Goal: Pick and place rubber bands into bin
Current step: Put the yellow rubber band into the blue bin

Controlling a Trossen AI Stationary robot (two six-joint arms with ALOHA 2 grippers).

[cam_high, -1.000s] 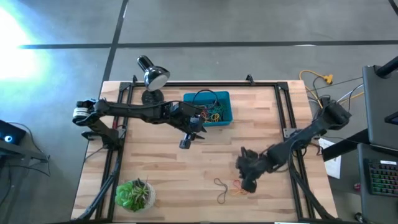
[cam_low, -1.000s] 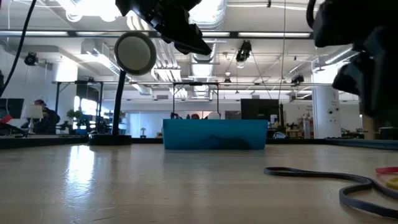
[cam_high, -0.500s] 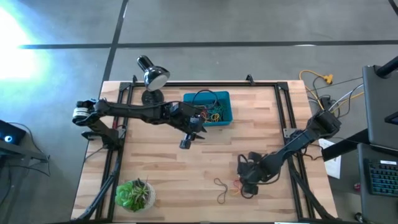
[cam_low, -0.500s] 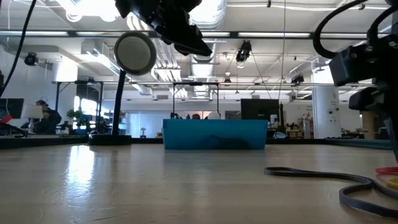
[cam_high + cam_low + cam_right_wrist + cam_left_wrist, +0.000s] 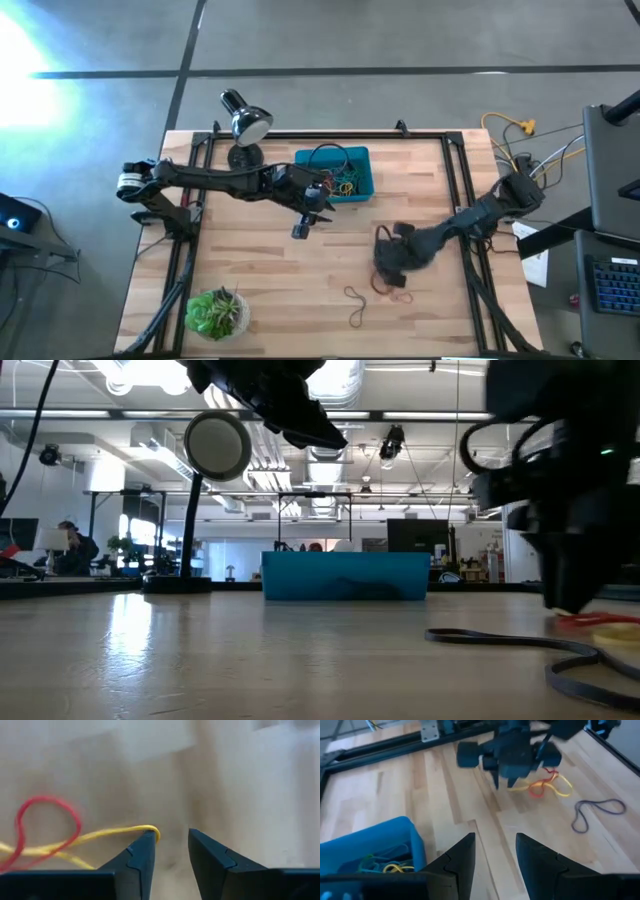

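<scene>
The teal bin (image 5: 335, 172) sits toward the table's far side with several coloured rubber bands inside (image 5: 380, 865). On the table lie a red band (image 5: 47, 820) tangled with a yellow band (image 5: 100, 837), also seen as a red and yellow tangle (image 5: 397, 290). A dark band (image 5: 355, 305) lies nearer the near edge. My right gripper (image 5: 169, 837) is open and down at the table, just beside the yellow band's looped end. My left gripper (image 5: 495, 840) is open and hovers beside the bin's near edge (image 5: 302, 225). My right gripper comes from above, and one fingertip (image 5: 145, 844) stands right at the yellow band's looped end (image 5: 153, 829). I cannot tell whether it touches the band. The band lies slack and flat on the table.
A desk lamp (image 5: 245, 125) stands left of the bin, and a small green plant (image 5: 215, 312) sits at the near left corner. A black frame (image 5: 455, 175) runs round the table. Bare wood lies between the bin and the loose bands.
My right gripper has moved a little toward the far and left edges and has come down to the table beside the red and yellow bands, which now show uncovered in the high view. Those bands have shifted a little toward the far edge.
</scene>
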